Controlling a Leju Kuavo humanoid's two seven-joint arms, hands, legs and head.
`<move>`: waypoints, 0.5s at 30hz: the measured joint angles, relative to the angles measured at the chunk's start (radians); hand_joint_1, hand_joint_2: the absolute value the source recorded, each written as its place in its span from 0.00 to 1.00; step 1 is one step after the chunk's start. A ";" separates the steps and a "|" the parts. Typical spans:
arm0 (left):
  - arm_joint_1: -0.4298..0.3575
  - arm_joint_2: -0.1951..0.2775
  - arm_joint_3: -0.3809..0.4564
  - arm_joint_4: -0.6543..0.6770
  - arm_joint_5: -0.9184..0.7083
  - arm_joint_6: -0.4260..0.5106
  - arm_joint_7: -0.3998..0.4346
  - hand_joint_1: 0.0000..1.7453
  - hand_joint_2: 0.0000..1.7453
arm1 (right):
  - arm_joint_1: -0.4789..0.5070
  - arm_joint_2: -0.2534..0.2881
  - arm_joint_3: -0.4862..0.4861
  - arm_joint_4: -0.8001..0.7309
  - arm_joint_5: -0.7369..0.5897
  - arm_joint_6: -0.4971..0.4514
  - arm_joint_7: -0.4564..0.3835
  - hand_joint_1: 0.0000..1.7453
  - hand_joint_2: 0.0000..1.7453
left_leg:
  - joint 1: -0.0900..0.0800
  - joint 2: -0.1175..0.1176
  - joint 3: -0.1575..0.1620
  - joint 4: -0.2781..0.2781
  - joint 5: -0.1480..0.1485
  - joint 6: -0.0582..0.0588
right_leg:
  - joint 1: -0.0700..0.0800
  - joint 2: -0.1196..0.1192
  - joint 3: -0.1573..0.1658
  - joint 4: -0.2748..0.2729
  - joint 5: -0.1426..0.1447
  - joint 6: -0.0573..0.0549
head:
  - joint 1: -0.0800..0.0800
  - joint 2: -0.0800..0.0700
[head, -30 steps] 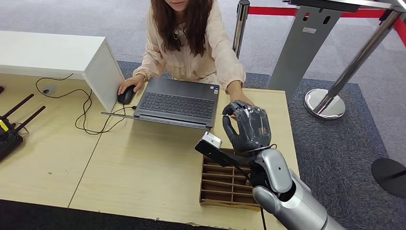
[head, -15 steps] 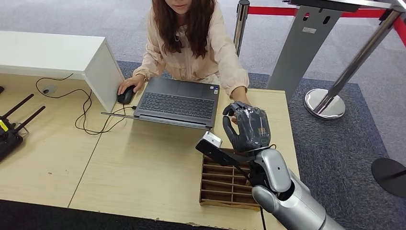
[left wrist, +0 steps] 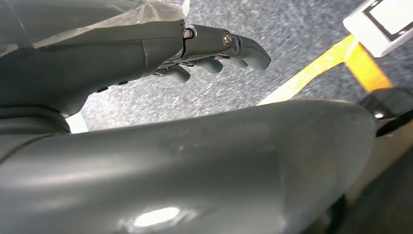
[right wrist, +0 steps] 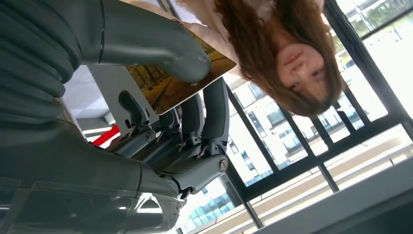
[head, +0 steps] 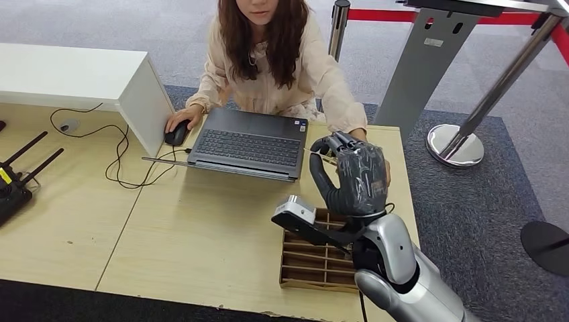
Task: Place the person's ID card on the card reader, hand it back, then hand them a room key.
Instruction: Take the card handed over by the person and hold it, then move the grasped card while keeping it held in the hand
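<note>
- Dark grey right hand [head: 352, 178] pinches a thin card with a yellowish picture [right wrist: 182, 83] between thumb and fingers, raised above the light wooden table [head: 201, 235], before the person [head: 275, 54].
- Left hand [left wrist: 146, 44] hangs empty, fingers loosely apart.

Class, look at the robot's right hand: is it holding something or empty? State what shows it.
Holding. In the right wrist view the right hand pinches a card between its thumb and its darker fingers.
</note>
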 joint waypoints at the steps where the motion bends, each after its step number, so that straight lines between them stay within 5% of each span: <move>1: 0.000 0.002 0.000 0.000 0.001 -0.004 0.008 0.00 0.00 | 0.008 -0.001 -0.002 -0.016 0.000 -0.014 -0.006 0.83 1.00 | 0.000 0.000 0.000 0.000 0.000 0.000 | 0.000 0.000 0.000 0.000 0.000 0.000 | 0.000 0.000; 15: 0.001 0.013 0.000 0.000 0.013 -0.005 0.030 0.00 0.00 | 0.082 -0.026 -0.037 -0.198 0.069 -0.052 -0.014 0.80 1.00 | 0.000 0.000 0.000 0.000 0.000 0.000 | 0.000 0.000 0.000 0.000 0.000 0.000 | 0.000 0.000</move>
